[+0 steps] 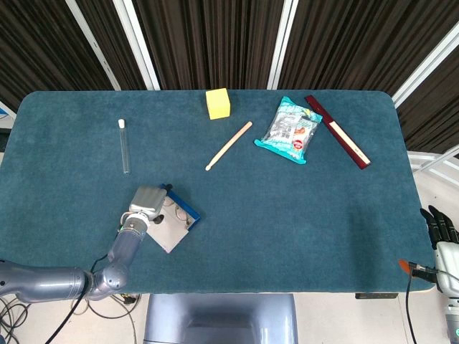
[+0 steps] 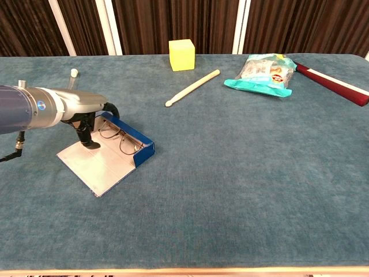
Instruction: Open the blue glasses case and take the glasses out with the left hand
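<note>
Blue glasses case (image 2: 124,151) lies open, lower left of the chest view, grey lid flat on the desk (image 2: 242,173) and the glasses (image 2: 113,136) sitting in the blue tray, so opening looks done and the take-out step is in hand. Left robot hand (image 2: 86,118) sits at the far-left end of the case, dark fingers (image 2: 87,138) curled downward next to the frames; the case's left end between them, no clear grip on the glasses yet. Next move probably needs the fingers brought onto the frame or bridge to pinch, then a lift clear of the tray wall without dragging the case. Chest view shows the glasses and the finger curl side-on; head view shows the fingertips sticking out from the left robot hand (image 1: 145,204) and barely shows the frames. Head view alone shows the right robot hand (image 1: 439,228), low right edge off the desk, fingers straight, holding nothing.
</note>
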